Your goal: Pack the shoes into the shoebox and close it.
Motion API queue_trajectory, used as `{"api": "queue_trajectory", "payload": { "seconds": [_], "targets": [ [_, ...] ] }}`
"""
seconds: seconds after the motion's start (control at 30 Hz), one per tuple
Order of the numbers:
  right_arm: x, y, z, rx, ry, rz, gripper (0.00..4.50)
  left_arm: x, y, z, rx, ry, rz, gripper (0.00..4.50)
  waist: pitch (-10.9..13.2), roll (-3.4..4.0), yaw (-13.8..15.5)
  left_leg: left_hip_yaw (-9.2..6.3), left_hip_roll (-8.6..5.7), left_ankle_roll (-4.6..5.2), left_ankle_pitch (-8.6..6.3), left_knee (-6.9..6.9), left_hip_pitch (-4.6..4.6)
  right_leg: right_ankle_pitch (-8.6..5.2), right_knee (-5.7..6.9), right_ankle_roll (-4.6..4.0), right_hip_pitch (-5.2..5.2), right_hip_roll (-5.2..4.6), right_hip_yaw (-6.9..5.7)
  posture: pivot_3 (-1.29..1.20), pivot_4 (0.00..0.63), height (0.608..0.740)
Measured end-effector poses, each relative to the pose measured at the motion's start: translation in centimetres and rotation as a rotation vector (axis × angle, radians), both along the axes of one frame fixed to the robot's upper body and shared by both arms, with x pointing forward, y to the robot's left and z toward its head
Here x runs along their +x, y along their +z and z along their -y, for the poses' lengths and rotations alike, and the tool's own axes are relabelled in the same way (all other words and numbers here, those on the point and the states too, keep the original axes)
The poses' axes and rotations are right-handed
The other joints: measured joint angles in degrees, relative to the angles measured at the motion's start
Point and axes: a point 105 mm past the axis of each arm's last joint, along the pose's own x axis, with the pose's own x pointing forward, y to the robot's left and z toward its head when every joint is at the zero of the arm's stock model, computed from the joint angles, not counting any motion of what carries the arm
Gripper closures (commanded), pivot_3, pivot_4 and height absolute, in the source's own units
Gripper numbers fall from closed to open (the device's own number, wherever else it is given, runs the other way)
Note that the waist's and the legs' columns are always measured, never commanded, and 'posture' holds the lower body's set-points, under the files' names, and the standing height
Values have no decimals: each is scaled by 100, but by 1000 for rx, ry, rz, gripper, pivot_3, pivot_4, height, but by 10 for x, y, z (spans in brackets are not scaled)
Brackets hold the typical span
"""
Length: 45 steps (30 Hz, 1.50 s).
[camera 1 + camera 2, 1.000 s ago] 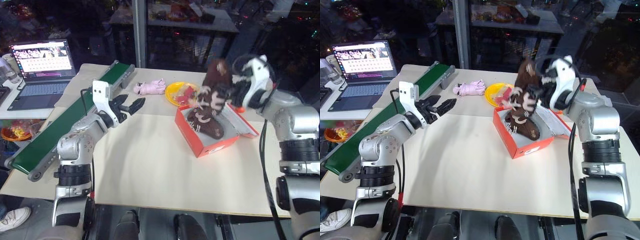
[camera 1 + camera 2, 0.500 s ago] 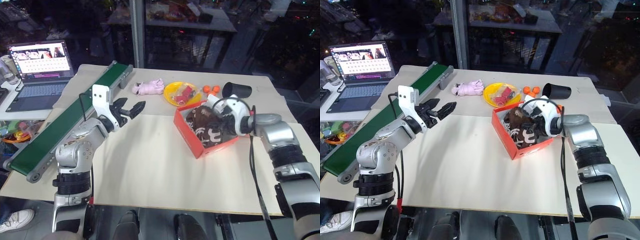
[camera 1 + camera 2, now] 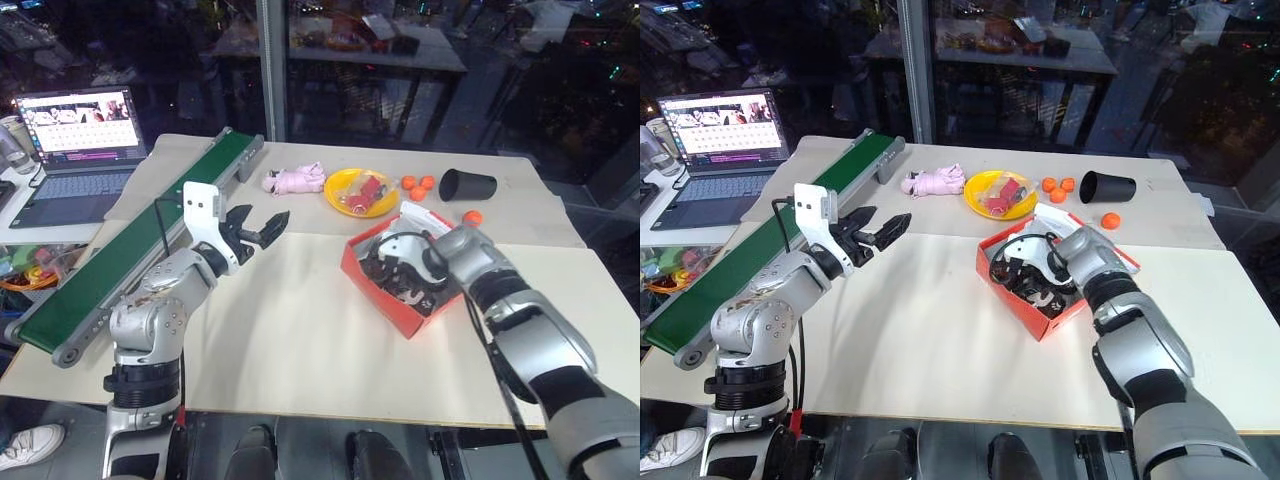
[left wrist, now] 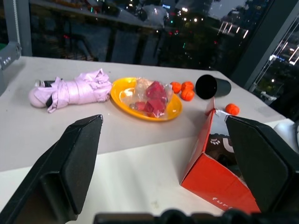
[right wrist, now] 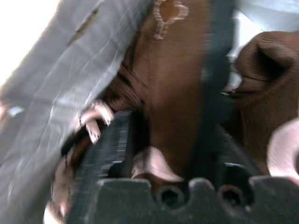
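Observation:
The red-orange shoebox (image 3: pixel 402 308) stands open on the table right of centre, its white-lined flap lid (image 3: pixel 425 216) raised at the back. Two dark brown shoes (image 3: pixel 1026 287) with white laces lie inside it. My right gripper (image 3: pixel 397 270) reaches down into the box. In the right wrist view its fingers (image 5: pixel 107 149) stand apart on either side of one brown shoe (image 5: pixel 173 93), with a dark gap beside one finger. The other shoe (image 5: pixel 261 79) lies beside it. My left gripper (image 3: pixel 256 228) hovers open and empty over the table, left of the box.
Behind the box are a yellow plate (image 3: pixel 362 190) with red items, a pale pink soft object (image 3: pixel 295 180), a black cup (image 3: pixel 465 185) on its side and small orange balls (image 3: pixel 415 185). A green conveyor (image 3: pixel 140 240) and a laptop (image 3: pixel 75 130) stand at the left.
My right arm swung down from above the box, carrying a shoe into it beside the first one. The left gripper stayed where it was. The camera view shifted slightly.

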Motion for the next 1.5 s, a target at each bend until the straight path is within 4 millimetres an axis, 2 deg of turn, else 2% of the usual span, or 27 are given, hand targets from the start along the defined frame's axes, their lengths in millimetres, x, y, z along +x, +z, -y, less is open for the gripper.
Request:
{"api": "queue_trajectory", "payload": {
  "seconds": [0.1, 0.2, 0.33, 0.4, 0.43, 0.5, 0.57, 0.63, 0.73, 0.83, 0.93, 1.03, 1.17, 1.2, 1.3, 1.5],
  "targets": [
    [1, 0, -7, 58, -21, -5, 147, -2, 2, 2, 12, -7, 7, 0, 0, 0, -50, 1, 0, 2, 2, -1, 0, 0, 3, 0, -2, 0, 1, 0, 150, 736],
    [0, 12, -12, 157, -51, -38, 55, -5, -3, 6, 53, -51, -11, 0, 6, 8, -90, 0, -1, 11, 7, -7, -7, 0, 6, 0, -13, 0, 3, 0, 150, 736],
    [1, 57, -18, 294, -55, -6, 55, -12, -11, 17, 136, -164, -25, 0, 17, 27, -92, 1, -1, 15, 9, -11, -17, -3, 13, -1, -27, 0, 4, 0, 150, 736],
    [-4, 88, -21, 386, -66, 16, 55, -16, -16, 20, 200, -242, -38, 0, 26, 41, -80, 1, -2, 13, 8, -11, -24, -5, 17, -3, -37, 0, 4, 0, 150, 736],
    [-12, 113, -17, 446, -68, 43, 55, -17, -19, 22, 241, -295, -51, 0, 33, 52, -54, 2, -2, 12, 8, -11, -27, -7, 19, -4, -40, -1, 4, 0, 150, 736],
    [-25, 139, -11, 494, -78, 76, 55, -15, -17, 25, 284, -354, -41, 0, 33, 53, 34, 1, -1, -5, -3, -10, -26, -12, 19, -11, -40, -1, 0, 0, 150, 736],
    [-40, 151, -4, 519, -99, 94, 55, -12, -11, 30, 302, -419, -19, 0, 33, 53, 96, 2, -2, -21, -13, -7, -26, -15, 16, -13, -38, -3, -2, 0, 150, 736],
    [-48, 148, 5, 509, -135, 107, 55, -11, -9, 35, 314, -462, -7, 0, 33, 52, 124, 4, -2, -21, -13, -4, -30, -26, 12, -27, -35, -5, -2, 0, 150, 736],
    [-54, 133, 44, 432, -293, 159, 55, -10, -9, 44, 336, -543, 3, 0, 34, 53, 197, 8, -6, -20, -13, 0, -37, -33, 5, -34, -38, -9, 1, 0, 150, 736],
    [-63, 126, 93, 337, -485, 273, 782, -11, -10, 53, 341, -622, 4, 0, 35, 54, 220, 14, -6, 18, 10, -2, -43, -27, 3, -15, -45, -8, 8, 0, 150, 736],
    [-77, 121, 122, 302, -623, 353, 1762, -13, -9, 64, 351, -692, 24, 0, 35, 55, 212, 11, -6, 21, 12, -2, -42, -23, 7, -5, -45, -5, 10, 0, 150, 736],
    [-94, 103, 144, 253, -743, 368, 2764, -14, -8, 69, 369, -736, 34, 0, 34, 57, 174, 12, -7, 22, 12, 4, -36, -28, 11, 4, -43, -5, 17, 0, 150, 736],
    [-108, 79, 159, 253, -872, 391, 4189, -14, -8, 71, 389, -772, 39, 0, 33, 57, 98, 9, -7, 23, 12, 8, -25, -45, 11, 34, -27, -4, 19, 0, 150, 736],
    [-110, 73, 160, 247, -887, 385, 4422, -14, -6, 72, 395, -777, 43, 0, 33, 58, 89, 10, -9, 23, 12, 9, -24, -46, 11, 34, -26, -5, 20, 0, 150, 736],
    [-114, 56, 162, 219, -929, 404, 4422, -15, -2, 74, 404, -796, 56, 0, 33, 58, 65, 10, -9, 25, 11, 9, -24, -47, 10, 36, -25, -5, 21, 0, 150, 736],
    [-103, 19, 146, 243, -927, 427, 4422, -17, 6, 69, 459, -802, 79, 0, 33, 59, 47, 9, -10, 26, 11, 9, -21, -48, 10, 38, -22, -3, 24, 0, 150, 736]
  ]
}}
